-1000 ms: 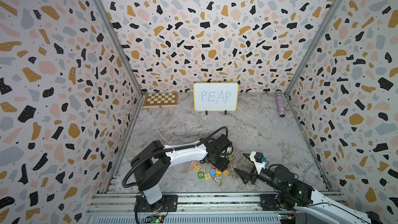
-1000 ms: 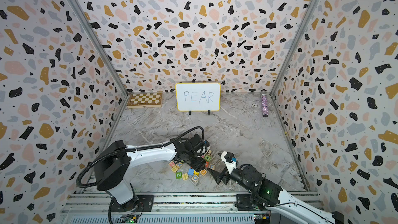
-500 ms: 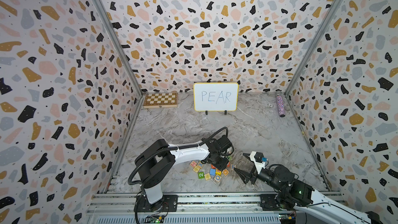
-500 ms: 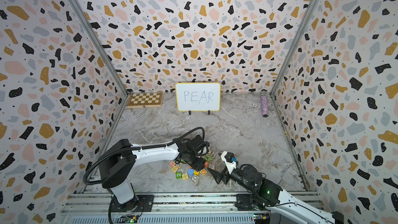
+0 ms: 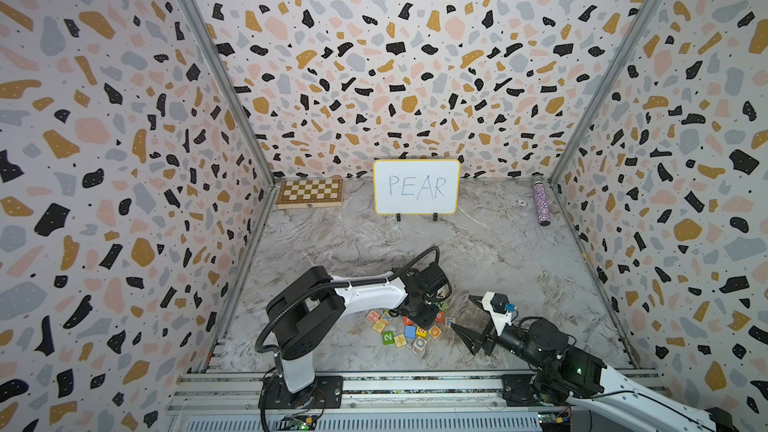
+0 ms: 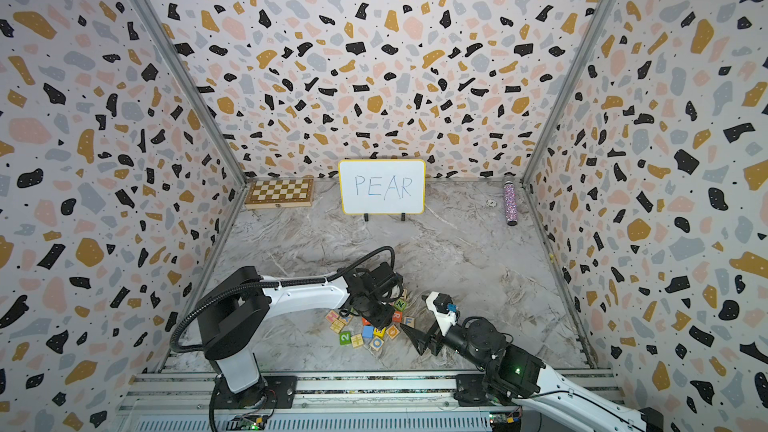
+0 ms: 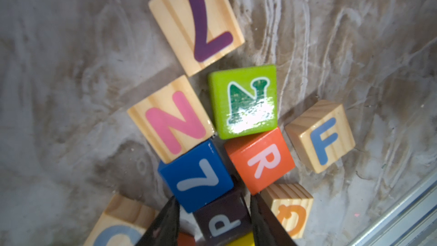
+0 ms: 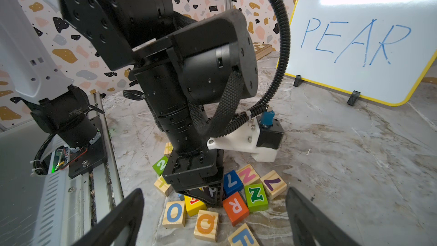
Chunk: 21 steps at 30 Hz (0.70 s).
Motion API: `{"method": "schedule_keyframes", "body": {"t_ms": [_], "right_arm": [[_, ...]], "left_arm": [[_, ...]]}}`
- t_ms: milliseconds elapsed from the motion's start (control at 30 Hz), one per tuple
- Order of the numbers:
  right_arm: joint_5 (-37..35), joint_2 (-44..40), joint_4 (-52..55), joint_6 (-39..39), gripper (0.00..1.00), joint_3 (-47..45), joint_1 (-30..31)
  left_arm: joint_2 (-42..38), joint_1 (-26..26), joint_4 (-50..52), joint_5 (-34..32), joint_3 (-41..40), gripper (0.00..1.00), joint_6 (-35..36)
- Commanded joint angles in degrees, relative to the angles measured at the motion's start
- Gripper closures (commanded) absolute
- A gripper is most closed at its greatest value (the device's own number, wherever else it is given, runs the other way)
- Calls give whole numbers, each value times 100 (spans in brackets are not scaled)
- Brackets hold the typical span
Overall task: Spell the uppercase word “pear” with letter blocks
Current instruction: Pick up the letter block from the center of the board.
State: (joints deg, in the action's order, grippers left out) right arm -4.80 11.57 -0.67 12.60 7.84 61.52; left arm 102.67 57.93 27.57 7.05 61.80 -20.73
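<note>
The letter blocks lie in a loose pile (image 5: 409,324) at the front of the table, seen in both top views. My left gripper (image 7: 214,203) points down into the pile, its jaws on either side of the black block with a white P (image 7: 222,221). One finger touches that block's side and a thin gap shows at the other, so the jaws are still open. The red-orange R block (image 7: 260,162) lies just beside it, and the yellow block with a red letter (image 8: 194,203) sits half hidden under the gripper. My right gripper (image 8: 215,223) hovers open, right of the pile, holding nothing.
Other cubes crowd the P block: a blue 7 (image 7: 198,176), a green N (image 7: 243,100), a pink N (image 7: 170,121), an F (image 7: 321,136), a Q (image 8: 205,224) and an O (image 8: 175,211). At the back stand a whiteboard reading PEAR (image 5: 415,187), a chessboard (image 5: 309,192) and a glitter bottle (image 5: 541,203).
The left jaws have narrowed around the P block and the left arm's elbow has shifted slightly. The right arm has not moved.
</note>
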Motion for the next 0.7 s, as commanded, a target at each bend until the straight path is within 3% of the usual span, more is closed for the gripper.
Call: {"method": "schedule_keyframes", "body": {"t_ms": [0,133,400,667], "right_arm": [[-83,-10,-2,46,6,-24,27],[-92,-6,-4,54,6,-19,27],[-130,38,-12,56,6,-19,27],[-213,82,-16,70,6,-15,27]], "left_arm": [[147,26,-7,-107,25,53,-46],[139,25,9,-107,25,62,-11],[-239,29,251,-241,61,70,196],[-1251,2,1051,-285,227,74,1108]]}}
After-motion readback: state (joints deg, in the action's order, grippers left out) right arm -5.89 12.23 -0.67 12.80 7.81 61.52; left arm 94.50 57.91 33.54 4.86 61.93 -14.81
